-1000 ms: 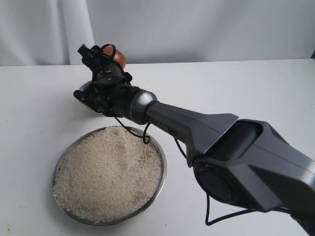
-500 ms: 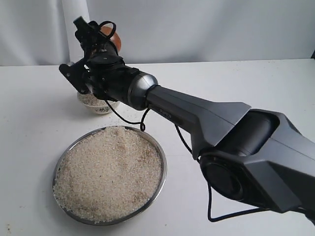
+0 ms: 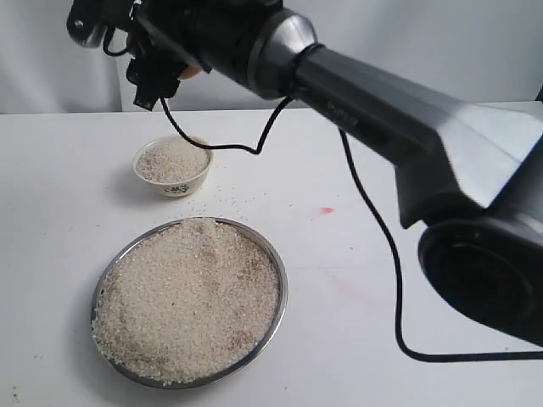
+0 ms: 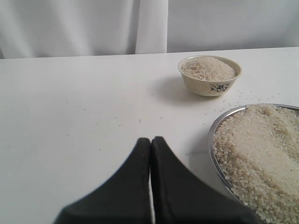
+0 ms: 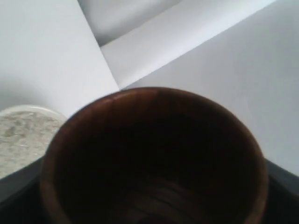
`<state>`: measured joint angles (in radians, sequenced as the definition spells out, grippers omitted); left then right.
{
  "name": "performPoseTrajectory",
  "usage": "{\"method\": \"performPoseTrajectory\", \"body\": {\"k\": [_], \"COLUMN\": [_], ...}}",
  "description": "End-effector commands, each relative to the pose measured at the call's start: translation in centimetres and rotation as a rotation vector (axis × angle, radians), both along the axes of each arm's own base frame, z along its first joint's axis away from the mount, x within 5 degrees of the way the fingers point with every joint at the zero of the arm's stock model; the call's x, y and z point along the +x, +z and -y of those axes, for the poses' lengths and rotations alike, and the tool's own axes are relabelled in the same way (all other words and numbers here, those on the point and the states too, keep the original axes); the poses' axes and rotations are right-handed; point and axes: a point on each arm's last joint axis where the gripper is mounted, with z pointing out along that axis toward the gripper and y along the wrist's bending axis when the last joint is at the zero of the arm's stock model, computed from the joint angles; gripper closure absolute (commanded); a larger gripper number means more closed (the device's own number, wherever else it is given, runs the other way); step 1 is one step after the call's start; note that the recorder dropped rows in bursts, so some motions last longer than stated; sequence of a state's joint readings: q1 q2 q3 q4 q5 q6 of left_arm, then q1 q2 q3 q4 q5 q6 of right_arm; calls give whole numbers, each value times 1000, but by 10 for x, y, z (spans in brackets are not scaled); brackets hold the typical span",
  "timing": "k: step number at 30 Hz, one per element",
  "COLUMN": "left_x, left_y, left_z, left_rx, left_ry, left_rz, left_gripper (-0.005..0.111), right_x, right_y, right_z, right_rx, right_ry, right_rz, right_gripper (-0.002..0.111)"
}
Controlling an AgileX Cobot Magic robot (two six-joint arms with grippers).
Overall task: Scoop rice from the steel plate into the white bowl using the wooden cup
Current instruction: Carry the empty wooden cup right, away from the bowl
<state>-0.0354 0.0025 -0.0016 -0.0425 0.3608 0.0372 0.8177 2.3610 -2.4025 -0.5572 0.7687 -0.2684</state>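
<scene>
My right gripper [image 3: 165, 72] clasps the glossy reddish-brown wooden cup [image 5: 154, 158] — empty, aloft near the heaped white ceramic bowl [image 3: 174, 186]. Next, I reckon — set the cup down on the table.

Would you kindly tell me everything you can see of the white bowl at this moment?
The white bowl is small, round and cream-white. It looks like glossy ceramic and has a dark blue printed mark on its side. It stands upright on the white table, beyond the steel plate and clear of it. It is filled with rice in a low heap that reaches about its rim, and a few grains lie scattered on the table around it. Only the table and the rice touch it.
</scene>
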Motion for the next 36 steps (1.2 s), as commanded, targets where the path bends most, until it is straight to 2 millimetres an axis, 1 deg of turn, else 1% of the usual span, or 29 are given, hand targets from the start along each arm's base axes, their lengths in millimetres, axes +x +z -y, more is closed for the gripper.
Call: {"method": "performPoseTrajectory", "body": {"k": [1, 2, 3, 4, 6, 8, 10, 13, 16, 20, 25, 26, 27, 30, 32, 35, 36], "left_x": [0, 0, 0, 0, 0, 0, 0, 0, 0, 0, 0, 0, 0, 0, 0, 0, 0], "left_y": [1, 1, 1, 1, 1, 1, 1, 1, 1, 1, 1, 1, 1, 1, 1, 1, 1], "left_z": [0, 0, 0, 0, 0, 0, 0, 0, 0, 0, 0, 0, 0, 0, 0, 0, 0], "left_rx": [-2, -2, -2, -2, 0, 0, 0, -2, -2, -2, -2, 1, 1, 1, 1, 1, 1], "left_ry": [-5, -5, -5, -5, -5, -5, -5, -5, -5, -5, -5, -6, -6, -6, -6, -6, -6], "left_rz": [15, 15, 15, 15, 15, 15, 15, 15, 15, 15, 15, 15, 15, 15, 15, 15, 15], "left_gripper": [107, 107, 107, 107, 107, 107, 107, 107, 107, 107, 107, 107, 107, 107, 107, 107, 107], "right_x": [-28, -34, -37, -40, -44, -47, -46, -43, -38, -38, -35, -36, -36, -39, -45, -55, -57], "right_y": [44, 55, 61, 68, 71, 64, 58, 55, 45, 20, -13, -26, -32, -62, -79, -100, -104], "right_z": [11, 16, 19, 26, 45, 69, 93, 126, 151, 184, 221, 231, 238, 258, 266, 272, 273], "right_rx": [86, 102, 114, 117, 83, 18, 5, 108, 136, 159, 343, 386, 411, 477, 493, 467, 465], "right_ry": [84, 103, 105, 98, 65, 19, -26, -71, -125, -194, -258, -281, -289, -339, -357, -353, -356], "right_rz": [-139, -166, -179, -195, -239, -322, -393, -479, -493, -501, -470, -488, -480, -496, -498, -495, -482], "right_gripper": [108, 108, 108, 108, 108, 108, 108, 108, 108, 108, 108, 108, 108, 108, 108, 108, 108]}}
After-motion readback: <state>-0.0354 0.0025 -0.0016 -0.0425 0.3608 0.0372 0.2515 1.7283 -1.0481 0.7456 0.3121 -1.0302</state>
